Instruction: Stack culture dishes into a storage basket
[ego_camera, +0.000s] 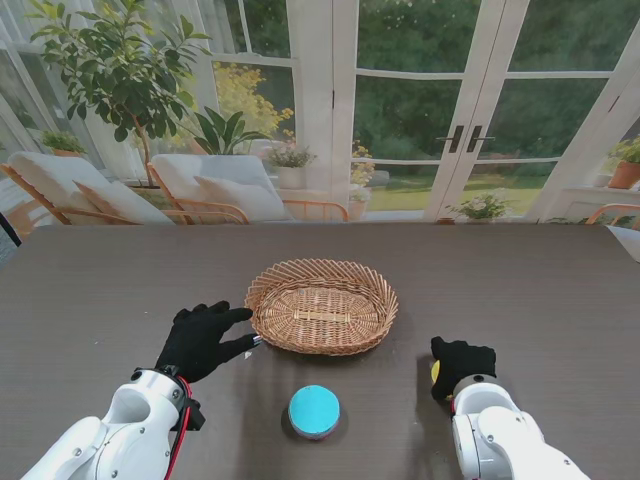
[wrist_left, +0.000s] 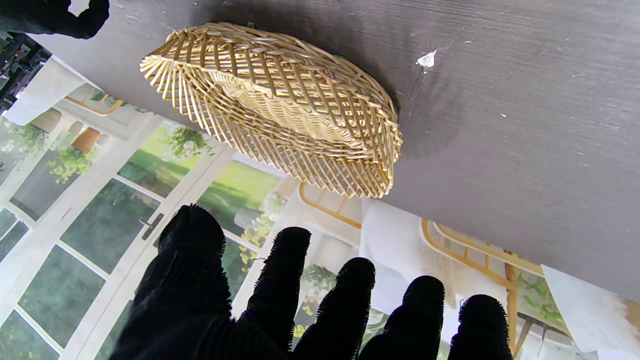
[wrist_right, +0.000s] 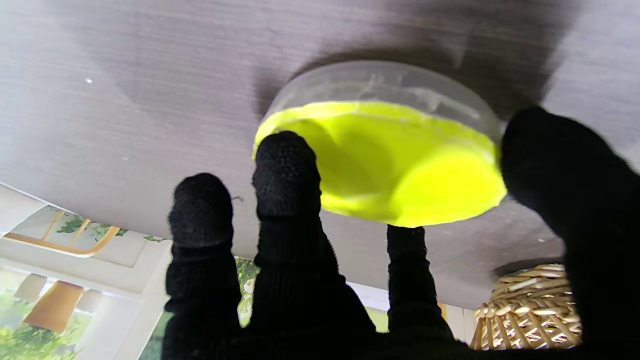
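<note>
Dishes are still outside the basket (ego_camera: 321, 305): the right hand (ego_camera: 462, 366) is closing around the yellow dish (wrist_right: 385, 160) on the table, not yet lifting, while the left hand (ego_camera: 203, 340) rests released beside the basket, blue dish (ego_camera: 314, 410) waiting.

Daylight pours in through the far windows.
Soft shadows spread under the basket (ego_camera: 321, 306); the right hand (wrist_right: 380, 280) up close is blurred, its fingers soft-edged.
</note>
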